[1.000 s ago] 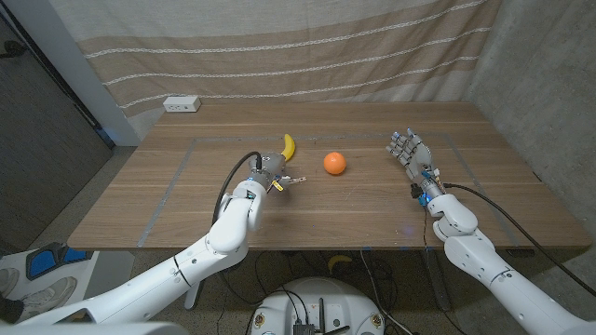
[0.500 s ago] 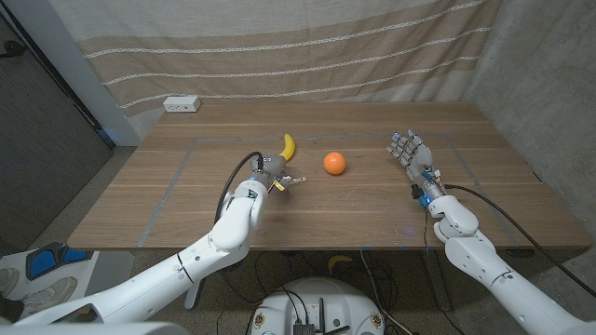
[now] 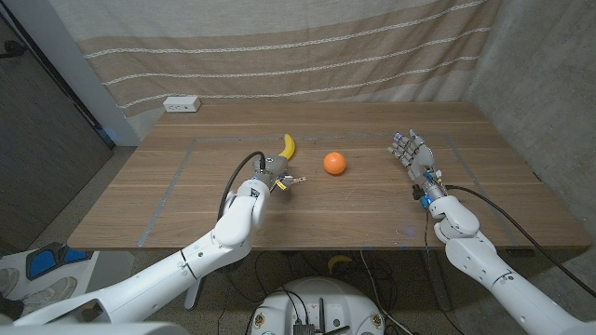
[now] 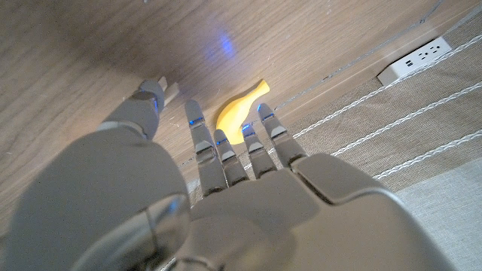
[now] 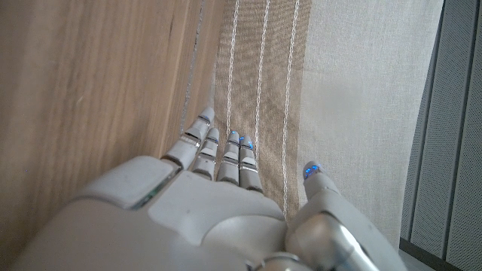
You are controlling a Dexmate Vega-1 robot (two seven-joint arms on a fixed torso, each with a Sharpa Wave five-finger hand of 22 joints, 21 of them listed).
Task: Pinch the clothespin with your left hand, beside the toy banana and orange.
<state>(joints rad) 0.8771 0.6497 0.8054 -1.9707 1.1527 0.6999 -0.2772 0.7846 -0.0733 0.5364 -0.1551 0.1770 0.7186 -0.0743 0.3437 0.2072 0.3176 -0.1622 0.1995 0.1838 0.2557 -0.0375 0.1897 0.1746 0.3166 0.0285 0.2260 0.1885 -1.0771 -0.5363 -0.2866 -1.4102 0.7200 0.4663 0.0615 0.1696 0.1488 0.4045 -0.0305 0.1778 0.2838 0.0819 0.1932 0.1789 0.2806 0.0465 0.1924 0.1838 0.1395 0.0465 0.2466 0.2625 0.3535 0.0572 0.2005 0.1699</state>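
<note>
Best to squeeze only the clothespin's tail ends, lying on the surface just below the toy banana, left of the orange (left hand there, grip unclear; right hand spread).

No readable text, label, brand, number or sign is showing on anything in these views; the white plastic power strip is bearing no legible marking.

Wooden table bearing a yellow toy banana, round orange toy fruit, small clothespin mid-table; white power strip at far left corner.
</note>
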